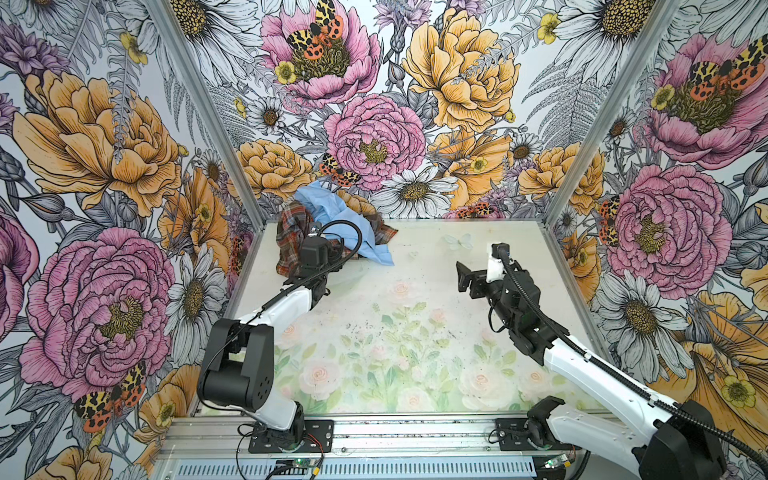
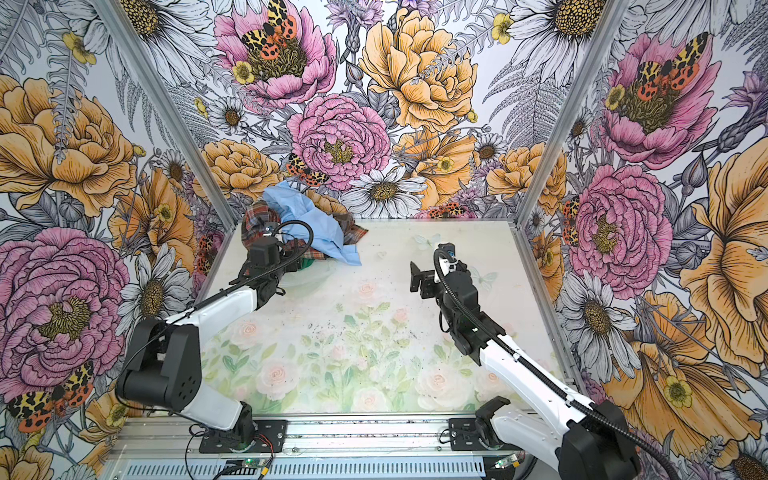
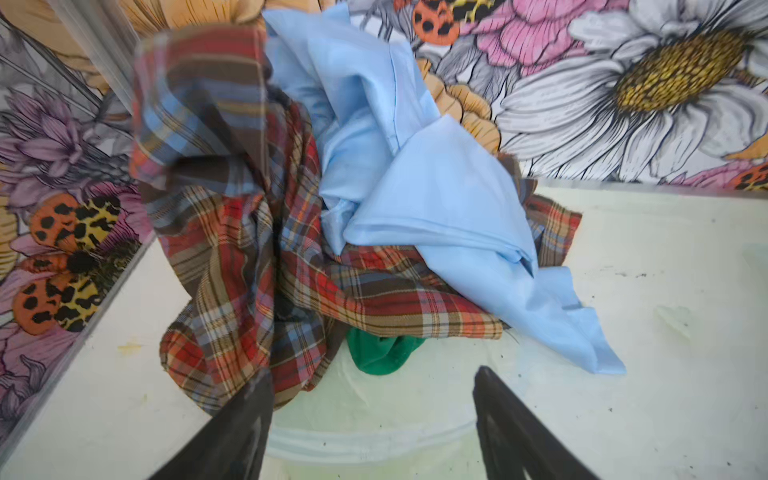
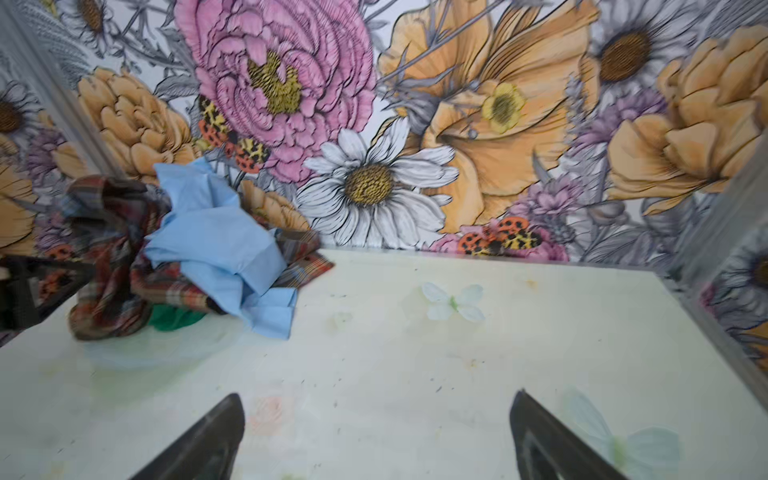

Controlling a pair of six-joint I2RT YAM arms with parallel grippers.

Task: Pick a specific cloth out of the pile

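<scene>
The pile [image 1: 332, 226] lies in the table's far left corner: a brown-orange plaid shirt [image 3: 249, 257] with a light blue cloth [image 3: 419, 195] draped over it. The cloth [image 3: 382, 351], emerald green, pokes out from under the plaid hem at the near side of the pile; it also shows as the green cloth [image 4: 174, 320] and as a green sliver [image 2: 309, 263]. My left gripper [image 3: 374, 372] is open just short of it, with nothing between the fingers; one finger overlaps the plaid hem. My right gripper [image 4: 378, 395] is open and empty over bare table, right of centre [image 1: 463, 276].
Floral walls with metal corner posts [image 1: 249, 199] close in the table on three sides, and the pile sits against the back left corner. A pale curved ridge [image 3: 374, 440] lies on the table between the left fingers. Both arm bases stand on the front rail [image 1: 415, 432].
</scene>
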